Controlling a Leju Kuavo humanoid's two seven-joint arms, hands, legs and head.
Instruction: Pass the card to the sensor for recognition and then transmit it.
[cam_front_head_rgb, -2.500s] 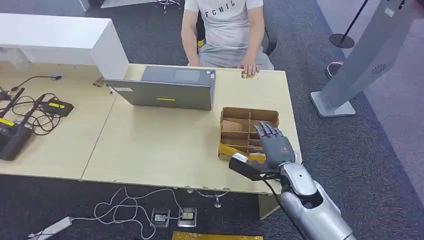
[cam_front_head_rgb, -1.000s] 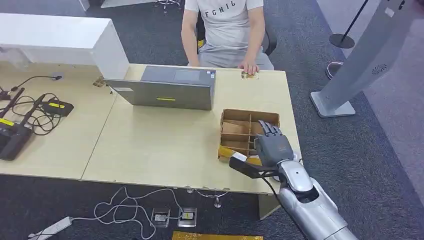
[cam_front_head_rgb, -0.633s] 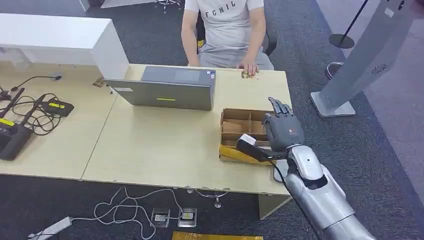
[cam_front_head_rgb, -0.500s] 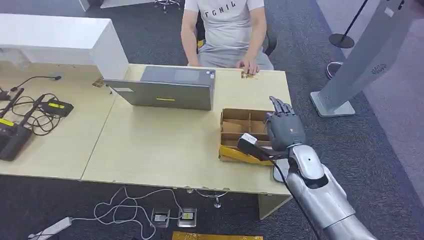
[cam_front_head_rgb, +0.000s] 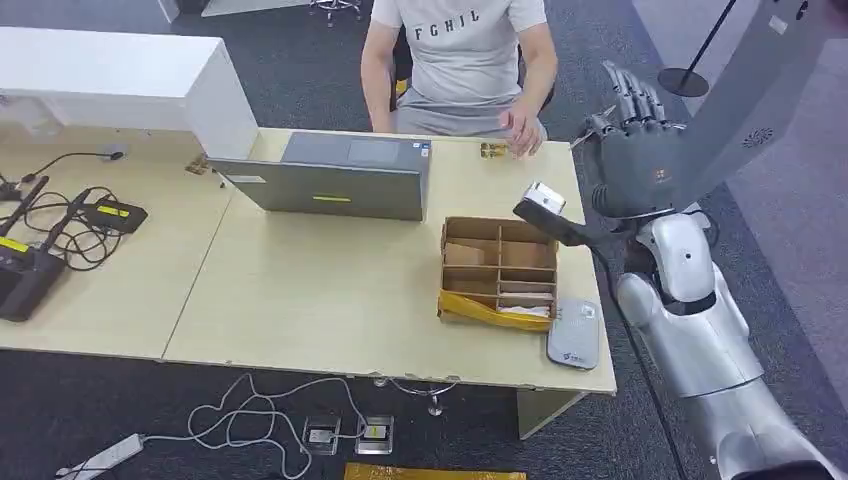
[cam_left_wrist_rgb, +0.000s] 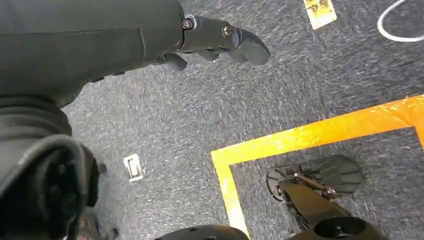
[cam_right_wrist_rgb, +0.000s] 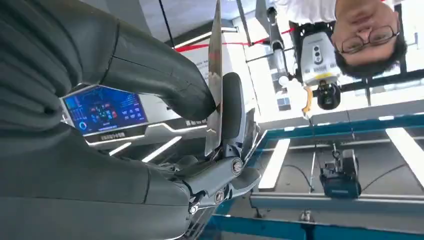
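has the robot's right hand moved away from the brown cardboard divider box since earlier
Yes. The right hand has risen off the cardboard divider box and swung toward the table's far right corner, near the seated person.

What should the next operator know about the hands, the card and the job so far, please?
Right hand: raised beside the table's far right corner, pinching the card between thumb and fingers.
Left hand: hangs over the floor, holding nothing.
Sensor: lies on the table's near right edge, next to the box.
Done: card picked up.
Left: whether it was scanned cannot be told; hand it to the person, whose hand is near.
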